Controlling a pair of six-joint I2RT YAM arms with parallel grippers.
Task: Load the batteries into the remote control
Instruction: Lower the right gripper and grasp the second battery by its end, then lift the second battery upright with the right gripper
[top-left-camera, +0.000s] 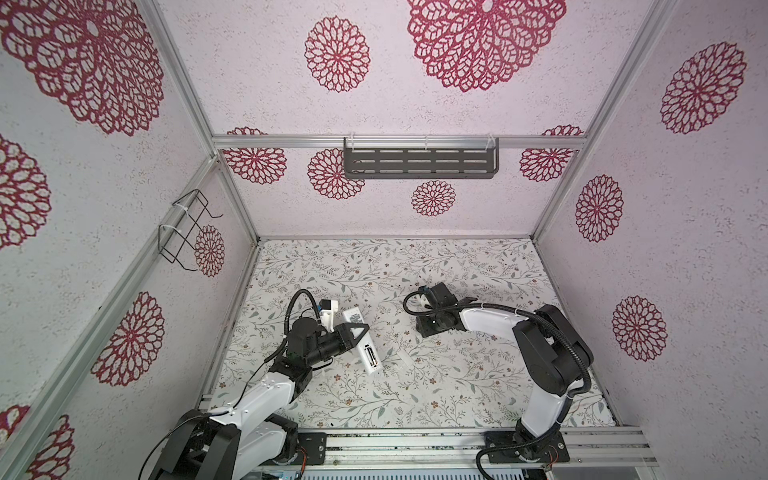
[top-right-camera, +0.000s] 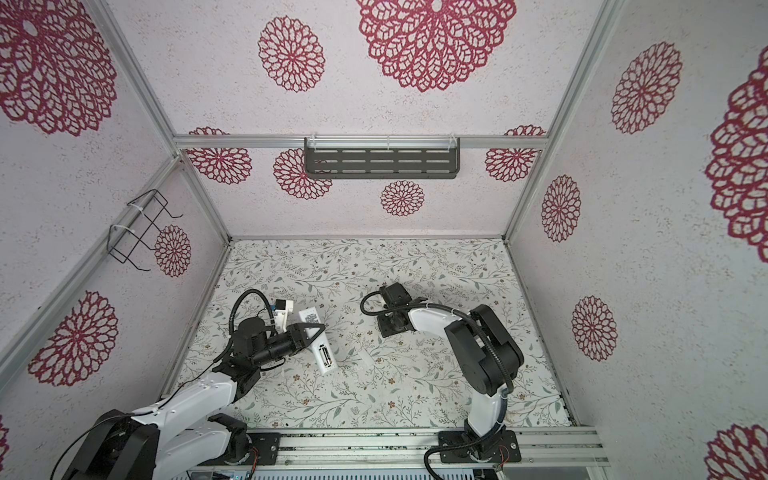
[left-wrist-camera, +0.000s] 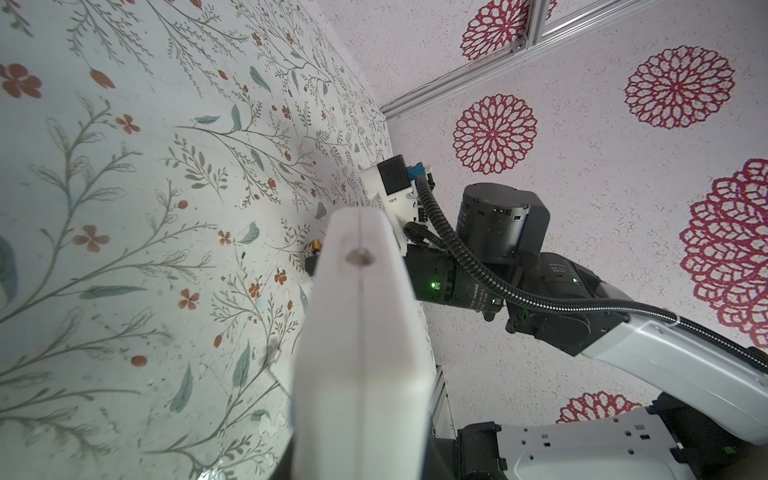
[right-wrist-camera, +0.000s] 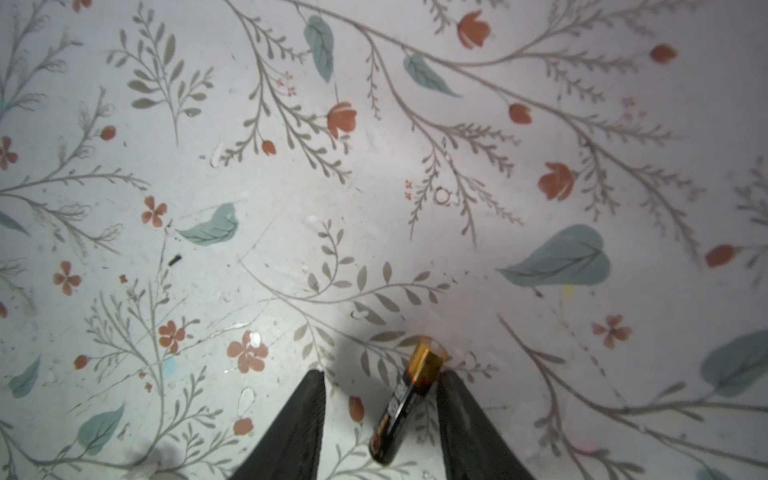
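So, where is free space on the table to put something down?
Bare: the back strip of the floral table, along the back wall; and the front strip, between the long white remote control and the front rail. Crowded: the middle, where the left gripper holds the remote and the right gripper straddles a small dark battery.

The left arm (top-left-camera: 257, 395), white shells on black joints, reaches in low from the near left, its forearm almost level. Its black left hand (top-left-camera: 358, 333) is clamped across a long slim white plastic remote control (top-left-camera: 371, 358). The right arm (top-left-camera: 490, 318) arches in from the near right with its wrist turned down. The right hand (right-wrist-camera: 381, 376) hangs just over the table (top-left-camera: 457, 395), its dark fingers (right-wrist-camera: 309, 415) parted.
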